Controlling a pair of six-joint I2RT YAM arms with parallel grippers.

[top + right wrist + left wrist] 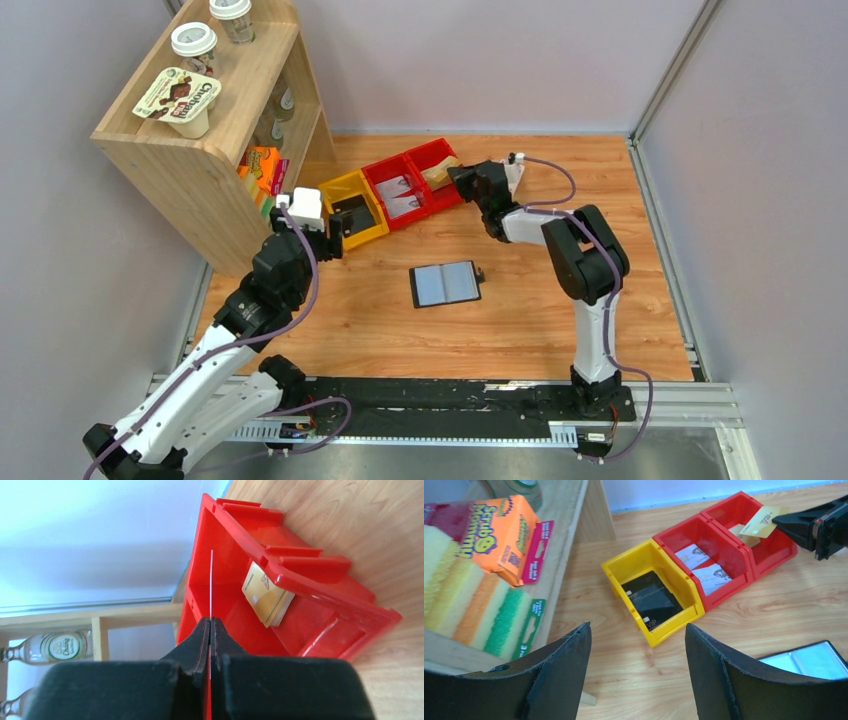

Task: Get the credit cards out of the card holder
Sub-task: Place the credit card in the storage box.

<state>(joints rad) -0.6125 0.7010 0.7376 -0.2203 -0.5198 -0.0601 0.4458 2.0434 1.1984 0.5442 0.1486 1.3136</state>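
Note:
The black card holder [446, 285] lies open on the wooden table, its bluish-grey pockets facing up; its corner also shows in the left wrist view [809, 660]. My right gripper [462, 181] is shut on a golden credit card [761, 522] and holds it over the far red bin [437, 160]. In the right wrist view the gripper [210, 622] holds this card edge-on [211, 585]. A stack of golden cards [265, 600] leans inside that bin [320, 625]. My left gripper [638, 627] is open and empty, hovering just before the yellow bin [684, 587].
The yellow bin [355, 210] holds black cards [651, 602]. The middle red bin [724, 555] holds silvery-white cards. A wooden shelf [205, 150] with sponges [474, 575], cups and bottles stands at the back left. Grey walls enclose the table.

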